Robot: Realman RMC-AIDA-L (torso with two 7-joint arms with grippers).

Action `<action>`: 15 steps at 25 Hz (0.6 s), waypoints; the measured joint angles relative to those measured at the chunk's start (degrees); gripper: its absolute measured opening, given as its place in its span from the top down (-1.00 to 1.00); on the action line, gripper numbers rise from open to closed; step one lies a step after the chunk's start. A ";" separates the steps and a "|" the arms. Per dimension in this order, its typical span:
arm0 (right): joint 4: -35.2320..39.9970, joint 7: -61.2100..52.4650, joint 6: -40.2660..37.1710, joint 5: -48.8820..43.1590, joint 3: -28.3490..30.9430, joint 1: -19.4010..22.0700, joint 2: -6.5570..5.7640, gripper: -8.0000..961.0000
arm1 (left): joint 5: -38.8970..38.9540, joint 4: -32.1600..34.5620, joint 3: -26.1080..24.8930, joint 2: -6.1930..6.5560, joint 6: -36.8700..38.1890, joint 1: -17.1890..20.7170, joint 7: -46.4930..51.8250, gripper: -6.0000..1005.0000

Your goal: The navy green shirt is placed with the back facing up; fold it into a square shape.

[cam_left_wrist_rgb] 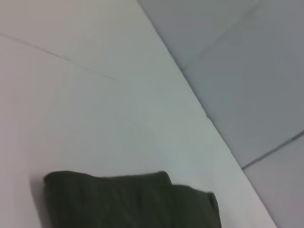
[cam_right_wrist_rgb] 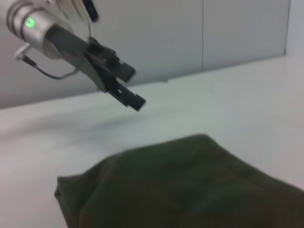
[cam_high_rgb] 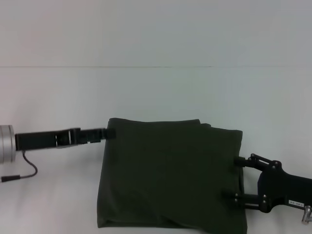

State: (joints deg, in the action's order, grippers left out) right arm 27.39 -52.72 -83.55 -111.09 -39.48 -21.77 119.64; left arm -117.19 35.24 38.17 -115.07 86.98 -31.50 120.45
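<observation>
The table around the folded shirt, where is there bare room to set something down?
The white table is bare beyond the green shirt's far edge, and on the robot's left below the left pincer. It is crowded on the right, where the right pincer meets the shirt's edge.

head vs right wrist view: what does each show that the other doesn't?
Head only: the right gripper at the right edge of the folded dark olive-green cotton shirt, fingers spread, plus the shirt's whole squarish outline.
Right wrist only: the left gripper raised clear above the white table, and a lit green indicator on its arm.
Both: the shirt on the table, and the left gripper near its far left corner.
</observation>
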 joint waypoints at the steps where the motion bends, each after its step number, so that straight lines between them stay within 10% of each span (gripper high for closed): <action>1: 0.01 0.65 -1.30 0.00 0.82 0.16 -0.03 -0.91 | -0.07 -0.06 0.09 0.26 -0.49 -0.46 2.29 -0.69; 8: -0.62 6.22 -5.70 0.00 3.81 1.29 0.31 -0.91 | -5.44 -3.47 2.17 1.61 -5.10 -6.02 14.04 -0.68; 15: -1.45 6.67 -5.91 -0.11 3.63 1.36 0.33 -0.91 | -12.34 -5.04 3.20 0.35 -14.00 -8.61 15.90 -0.66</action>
State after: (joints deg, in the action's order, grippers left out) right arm 25.94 -46.05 -89.47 -111.20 -35.85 -20.41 119.97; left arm -129.52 30.20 41.37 -114.72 72.98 -40.11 136.36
